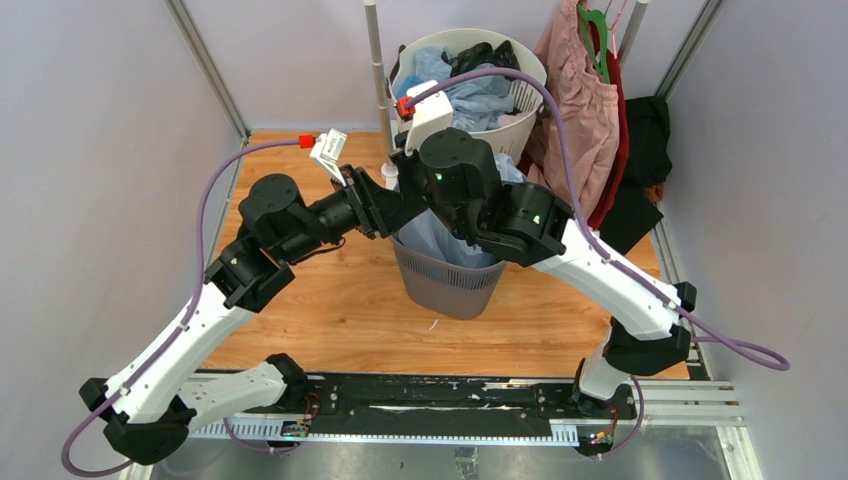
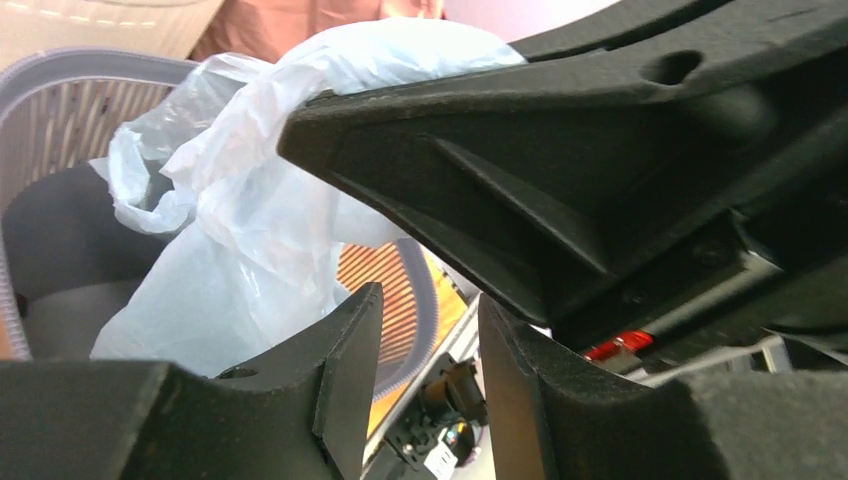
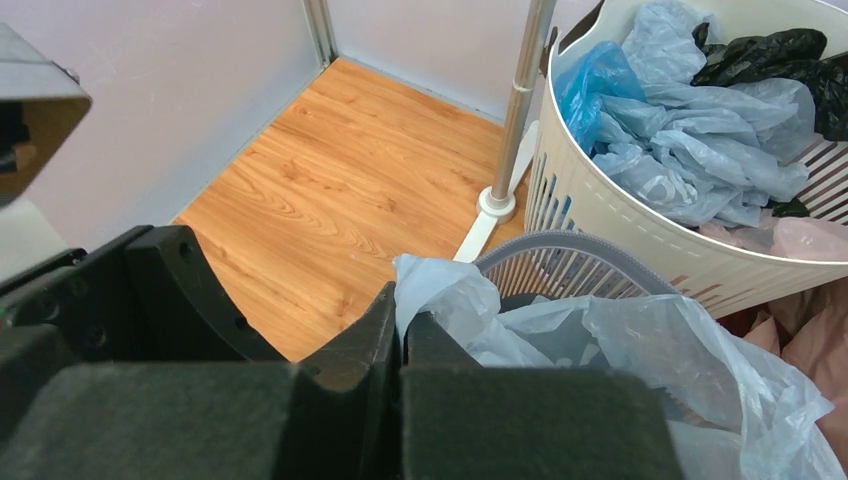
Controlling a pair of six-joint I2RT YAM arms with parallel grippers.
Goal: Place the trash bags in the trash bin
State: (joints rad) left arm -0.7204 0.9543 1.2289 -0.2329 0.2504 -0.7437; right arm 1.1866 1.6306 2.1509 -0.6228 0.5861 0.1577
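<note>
The trash bin (image 1: 445, 285) is a grey mesh wastebasket standing mid-floor. A pale blue see-through trash bag (image 1: 428, 238) hangs into it and spills over its rim. In the right wrist view my right gripper (image 3: 403, 312) is shut on a top fold of that trash bag (image 3: 650, 350), just above the bin's rim (image 3: 570, 250). My left gripper (image 2: 425, 300) is open with nothing between its fingers. It sits beside the trash bag (image 2: 250, 230) at the bin's rim (image 2: 425, 290), under the right arm's black body.
A round white slotted basket (image 1: 520, 125) stands behind the bin, holding several more blue bags (image 3: 680, 130) and a black one (image 3: 780, 55). A metal pole (image 3: 520, 90) rises beside it. Pink garments (image 1: 585, 110) hang at back right. Walls close in on both sides.
</note>
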